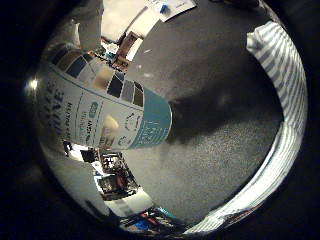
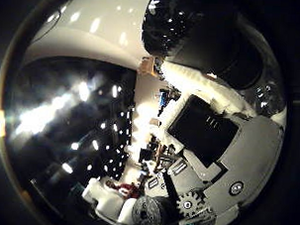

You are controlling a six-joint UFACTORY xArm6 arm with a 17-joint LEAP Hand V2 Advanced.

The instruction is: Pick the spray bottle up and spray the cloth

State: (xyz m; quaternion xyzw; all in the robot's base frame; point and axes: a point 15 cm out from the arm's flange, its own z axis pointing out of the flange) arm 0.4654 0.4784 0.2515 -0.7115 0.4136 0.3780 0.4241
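Observation:
The spray bottle (image 1: 107, 112) lies close against my palm, its white label with coloured squares and a teal band near the base. Its glossy dark and white upper part (image 2: 76, 110) fills much of the thumb side view. My right hand (image 2: 208, 144) shows white and black fingers (image 2: 200, 89) curled round the bottle, with a gear beside them. The bottle's base hangs over the dark grey table (image 1: 215, 135) and casts a shadow on it. The cloth (image 1: 285, 75), white with grey stripes, lies on the table beyond the bottle's base and apart from it.
A white sheet with a blue mark (image 1: 172, 7) lies at the table's far edge. Room clutter and shelves (image 1: 117, 175) show past the table's side. Bare grey table lies between the bottle and the cloth.

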